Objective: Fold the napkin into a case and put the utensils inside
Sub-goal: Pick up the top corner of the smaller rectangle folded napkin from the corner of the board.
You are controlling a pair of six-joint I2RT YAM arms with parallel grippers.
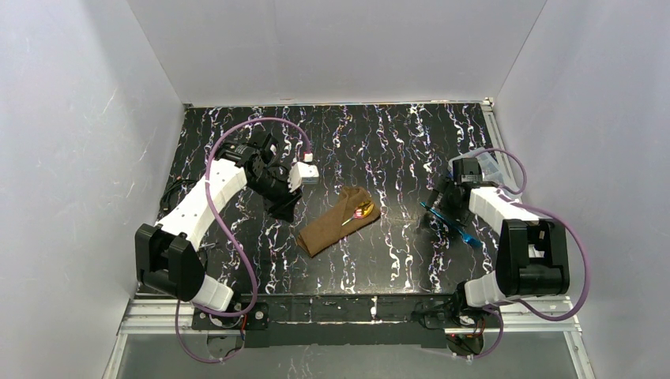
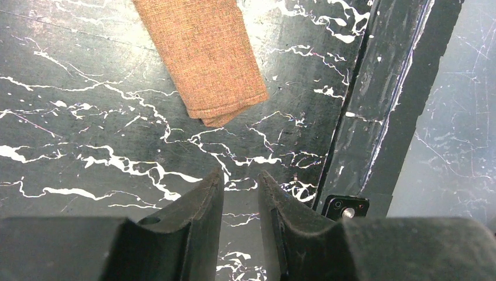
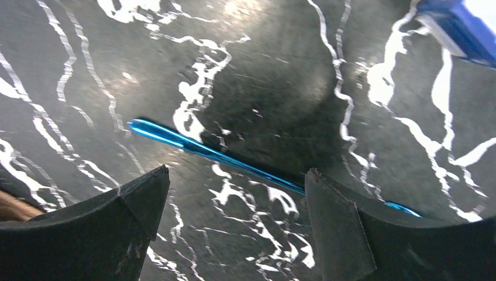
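Right gripper (image 3: 237, 175) jaws stand wide apart and empty; I see the blue utensil (image 3: 199, 147) flat on the table (image 3: 281, 76) between them. Left gripper (image 2: 241, 178), narrowly parted, holds nothing, near the case (image 2: 205, 52).

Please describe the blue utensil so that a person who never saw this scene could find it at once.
Look at the right side of the black marbled table. Below the open right gripper lies a thin, shiny blue utensil, flat on the table. It alone is blue and slender; the brown case lies apart, at the centre.
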